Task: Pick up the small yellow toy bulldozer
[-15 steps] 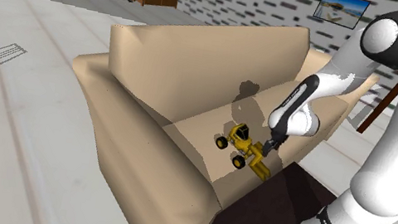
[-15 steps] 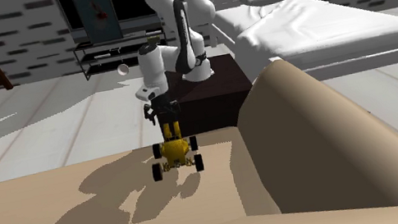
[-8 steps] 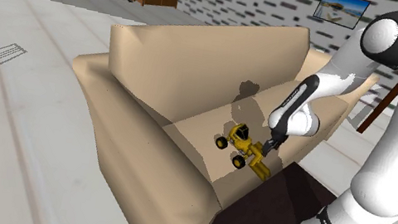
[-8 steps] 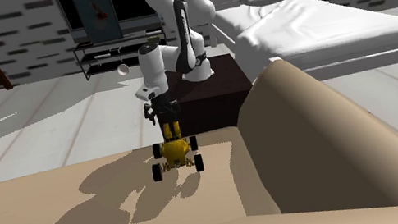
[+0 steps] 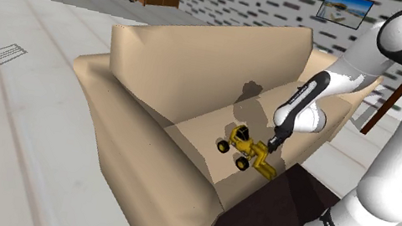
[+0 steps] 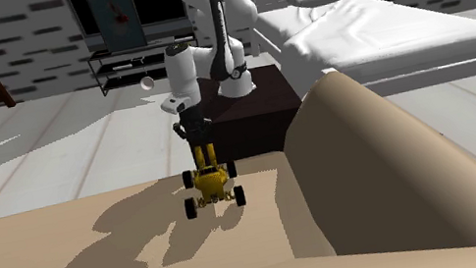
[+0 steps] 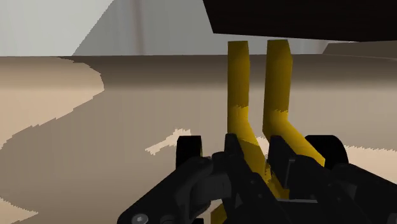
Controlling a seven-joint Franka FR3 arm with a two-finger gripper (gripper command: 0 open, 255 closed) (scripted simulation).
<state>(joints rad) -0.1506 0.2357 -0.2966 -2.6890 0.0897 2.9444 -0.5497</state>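
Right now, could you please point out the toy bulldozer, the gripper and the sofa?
toy bulldozer [image 5: 246, 148]: shoulder view, on its yellow body.
gripper [image 5: 268, 149]: shoulder view, midway between its fingertips.
sofa [image 5: 200, 61]: shoulder view, on its backrest.

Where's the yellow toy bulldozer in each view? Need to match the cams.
Shoulder view: bulldozer right of centre, on the sofa seat, just beside the claw.
Second exterior view: bulldozer left of centre, on the seat, directly below the claw.
Wrist view: its two yellow arms run away from the claw, one clasped between the fingers; black wheels either side.
Shared landmark: the beige sofa.
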